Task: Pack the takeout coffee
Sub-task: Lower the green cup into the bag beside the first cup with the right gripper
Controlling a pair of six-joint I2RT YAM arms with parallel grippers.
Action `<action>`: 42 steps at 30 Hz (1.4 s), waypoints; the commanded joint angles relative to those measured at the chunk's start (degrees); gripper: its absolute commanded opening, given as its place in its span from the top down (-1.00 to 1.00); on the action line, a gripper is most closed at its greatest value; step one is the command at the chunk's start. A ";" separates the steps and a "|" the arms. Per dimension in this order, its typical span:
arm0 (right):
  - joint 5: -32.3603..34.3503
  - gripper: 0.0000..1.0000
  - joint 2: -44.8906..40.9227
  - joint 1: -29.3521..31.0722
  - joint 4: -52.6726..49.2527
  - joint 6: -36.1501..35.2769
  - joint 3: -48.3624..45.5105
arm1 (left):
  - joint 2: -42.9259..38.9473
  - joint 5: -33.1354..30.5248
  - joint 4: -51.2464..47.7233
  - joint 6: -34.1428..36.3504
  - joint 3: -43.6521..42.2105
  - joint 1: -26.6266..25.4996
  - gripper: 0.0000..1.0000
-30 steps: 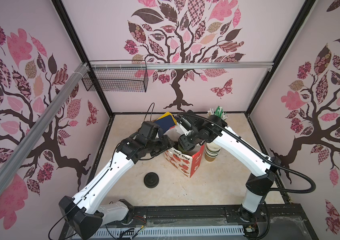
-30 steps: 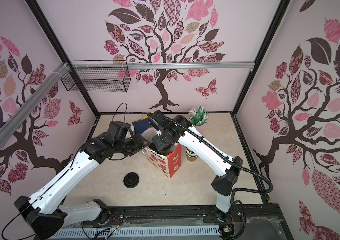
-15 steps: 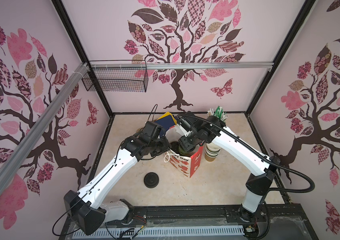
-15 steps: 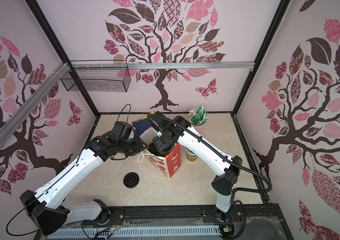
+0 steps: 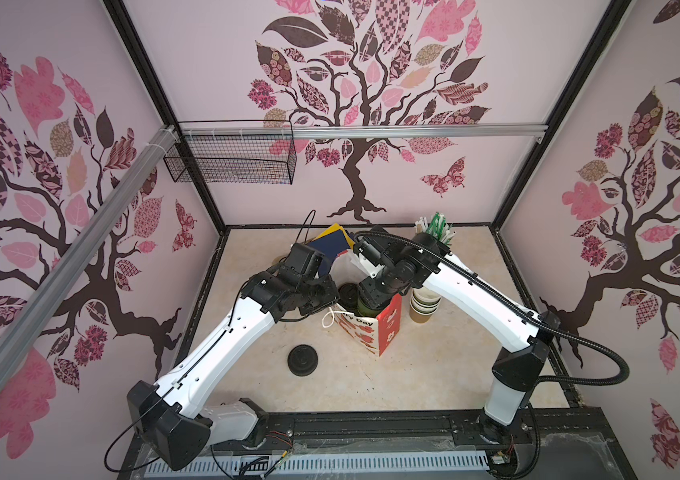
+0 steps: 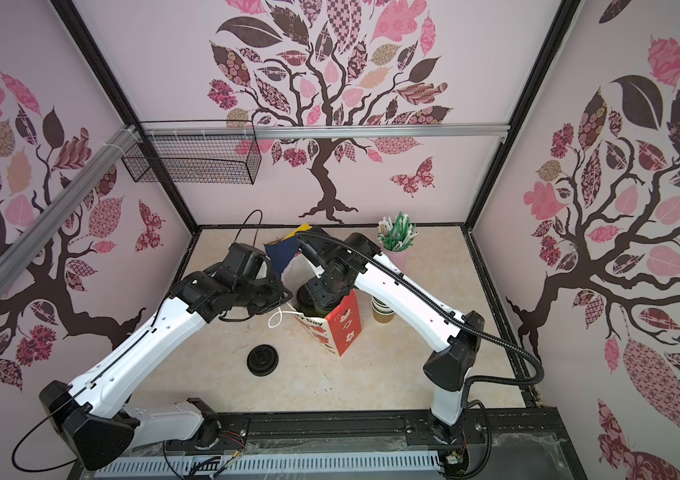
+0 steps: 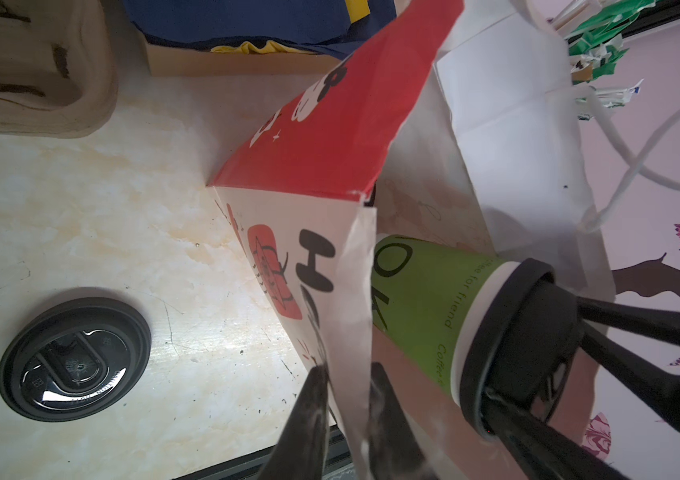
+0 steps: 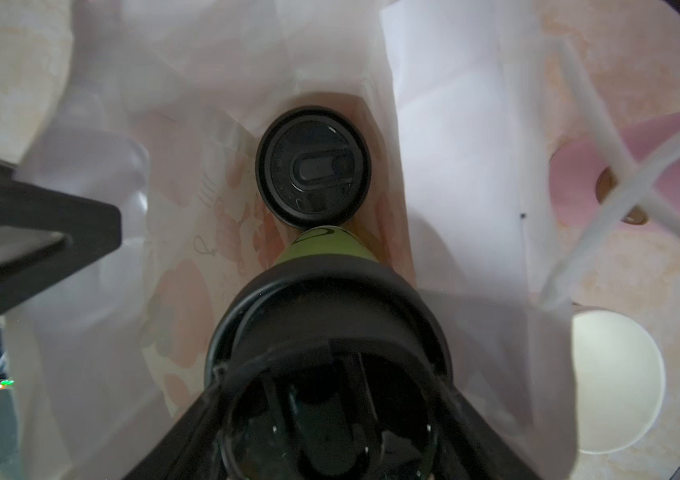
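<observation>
One cup (image 8: 312, 166) sits in the bag (image 5: 375, 328), the right pincer (image 8: 330, 361) squeezes the second cup (image 7: 425, 307) halfway in, and the left pincer (image 7: 346, 399) straddles the bag's rim.

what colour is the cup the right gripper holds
The paper cup is lime green with dark lettering; left wrist view shows it best.

Left gripper (image 7: 346, 376), jaws spread a second ago, now straddles the printed wall of the paper bag (image 7: 330, 145); the white string handle (image 5: 327, 320) has spilled outside; the lidded cup (image 7: 421, 299) in the right gripper (image 8: 330, 365) has sunk lower; a second lidded cup (image 5: 346, 291) has come into sight in both top views.
</observation>
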 commanded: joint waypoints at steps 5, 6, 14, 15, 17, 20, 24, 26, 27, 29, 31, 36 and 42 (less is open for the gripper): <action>-0.06 -0.34 -0.73 0.40 -2.12 -1.12 -1.47 | -0.46 1.91 0.70 1.64 2.42 -0.03 0.51; -0.11 -0.34 -0.42 0.48 -2.08 -1.22 -1.30 | -0.46 2.18 0.96 1.80 2.38 -0.06 0.50; 1.03 -0.34 3.64 0.54 -2.03 -2.02 0.66 | -1.72 1.61 1.63 1.90 2.35 0.01 0.25; 1.12 -0.34 4.07 0.50 -2.10 -2.09 0.72 | -2.09 1.10 1.65 1.71 2.39 -0.02 0.22; 1.05 -0.34 5.11 0.51 -2.09 -2.19 1.56 | -2.98 -0.02 1.42 1.72 2.88 0.01 0.11; 0.82 -0.35 6.69 0.51 -2.10 -2.29 3.30 | -3.74 -1.08 0.62 1.80 3.66 0.03 -0.03; 0.53 -0.35 8.33 0.51 -2.01 -2.37 4.24 | -4.83 -2.08 -1.00 1.72 4.09 -0.01 -0.17; 1.00 -0.35 8.75 0.51 -2.01 -2.37 3.98 | -5.59 -2.44 -1.83 1.51 4.13 0.16 -0.20; 1.32 -0.35 8.92 0.49 -1.97 -2.31 3.72 | -5.87 -2.36 -2.13 1.47 4.19 0.13 -0.21; 1.52 -0.36 9.17 0.50 -1.92 -2.29 3.61 | -6.47 -1.52 -2.62 1.46 4.05 0.16 -0.24; 1.57 -0.36 9.32 0.54 -1.92 -2.12 3.67 | -7.10 0.37 -2.84 1.39 3.95 0.21 -0.29; 0.78 -0.36 8.33 0.56 -1.93 -2.02 3.49 | -8.36 7.83 -1.36 1.33 3.08 0.18 -0.47; 1.17 -0.36 6.39 0.51 -1.33 -3.09 1.78 | -9.31 14.19 2.41 -0.32 0.82 0.19 -0.43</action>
